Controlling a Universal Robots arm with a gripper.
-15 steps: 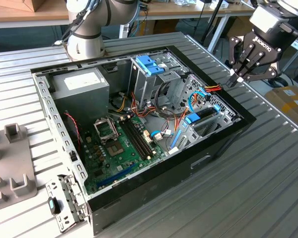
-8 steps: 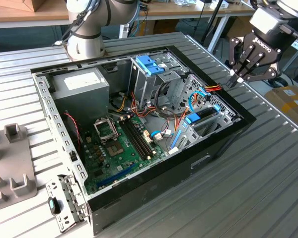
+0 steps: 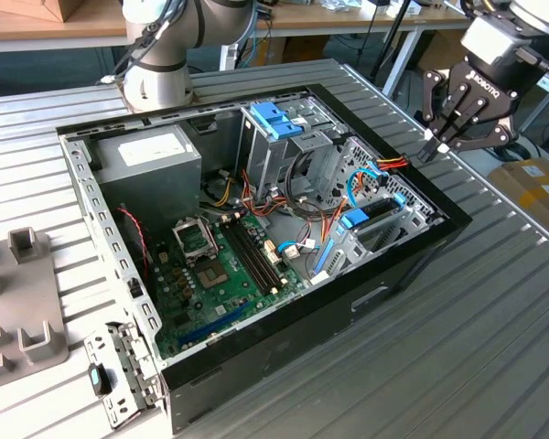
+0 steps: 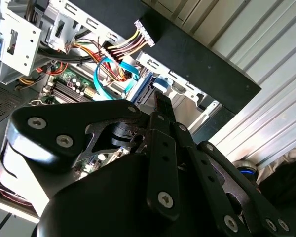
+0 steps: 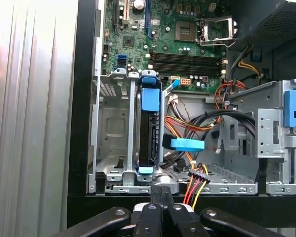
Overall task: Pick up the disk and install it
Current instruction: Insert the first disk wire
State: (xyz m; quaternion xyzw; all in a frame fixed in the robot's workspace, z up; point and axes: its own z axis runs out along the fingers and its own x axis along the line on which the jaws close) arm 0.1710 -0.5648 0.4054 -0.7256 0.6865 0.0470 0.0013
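The disk [image 5: 149, 133] stands on edge in a slot of the metal drive bay [image 5: 113, 148] at the right-hand corner of the open computer case [image 3: 256, 229]. Its blue plastic frame [image 5: 151, 96] shows along its upper end. In the exterior view the disk [image 3: 366, 215] sits by the case's right wall. My gripper [image 3: 435, 143] hovers above and outside that wall, apart from the disk, fingers together and holding nothing. Both wrist views show the shut fingertips [image 5: 161, 191] [image 4: 161, 101] pointing toward the bay.
A bundle of red, yellow and black power cables [image 5: 197, 180] and a blue data cable [image 5: 187, 144] lie beside the bay. A grey power supply [image 3: 151, 160], a cage with a blue latch [image 3: 276, 119] and the motherboard [image 3: 224, 265] fill the case. A loose bracket [image 3: 119, 366] lies on the slatted table.
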